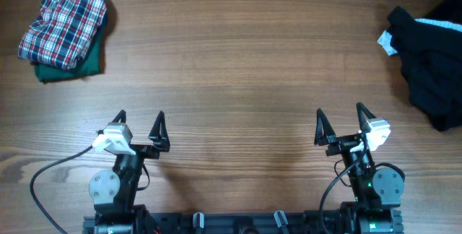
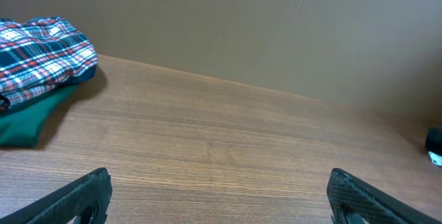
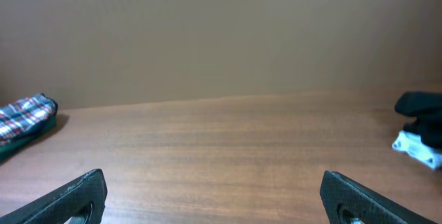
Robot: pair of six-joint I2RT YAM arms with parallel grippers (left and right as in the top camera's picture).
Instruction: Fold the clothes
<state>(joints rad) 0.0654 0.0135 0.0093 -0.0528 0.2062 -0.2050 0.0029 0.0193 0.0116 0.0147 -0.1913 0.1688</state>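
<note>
Eyeing the black clothes (image 1: 433, 75), we hold all jaws apart.
Heaped far right, nearest our right arm (image 1: 363, 163).

place: robot lab bench | signs: wood table (image 1: 231, 68), plain wall (image 3: 221, 30), cabled arms (image 1: 119, 180)

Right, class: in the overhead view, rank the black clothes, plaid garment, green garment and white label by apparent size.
1. black clothes, partly cut off by the frame; only slightly ahead.
2. plaid garment.
3. green garment, mostly hidden beneath the plaid.
4. white label.
</note>
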